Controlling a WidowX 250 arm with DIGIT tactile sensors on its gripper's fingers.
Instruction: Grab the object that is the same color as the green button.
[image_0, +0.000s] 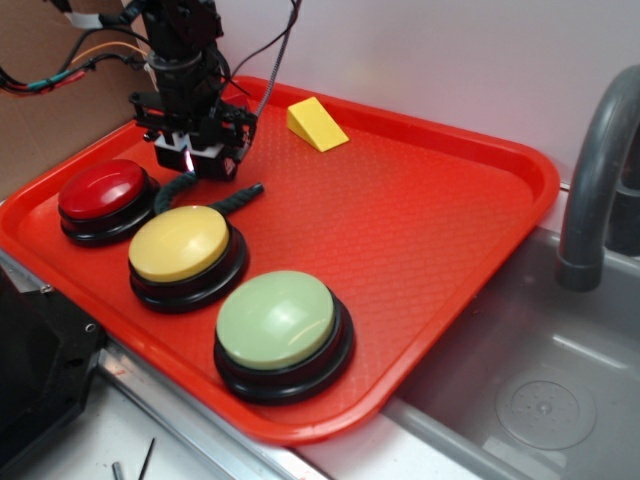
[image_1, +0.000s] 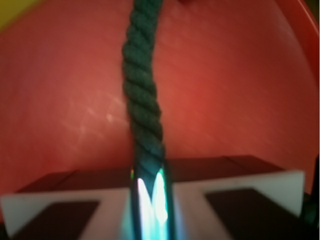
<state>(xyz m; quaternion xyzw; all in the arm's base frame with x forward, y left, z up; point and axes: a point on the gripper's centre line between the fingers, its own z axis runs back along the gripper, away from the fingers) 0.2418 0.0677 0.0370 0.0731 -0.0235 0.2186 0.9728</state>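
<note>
The dark grey-green twisted rope piece (image_0: 236, 195) lies on the red tray (image_0: 400, 220), behind the yellow button. My gripper (image_0: 197, 165) is down over one end of it. In the wrist view the rope (image_1: 142, 90) runs straight into the narrow gap between my fingers (image_1: 115, 200), and the gripper (image_1: 150, 180) is shut on it. The other rope end still looks to rest on the tray. The pale-green dome button (image_0: 278, 320) on its black base sits at the tray's front edge, away from the gripper.
A yellow dome button (image_0: 180, 243) and a red dome button (image_0: 102, 188) stand close in front of and left of the gripper. A yellow wedge block (image_0: 317, 123) lies at the tray's back. A steel sink (image_0: 560, 400) and grey faucet (image_0: 600, 170) are at the right.
</note>
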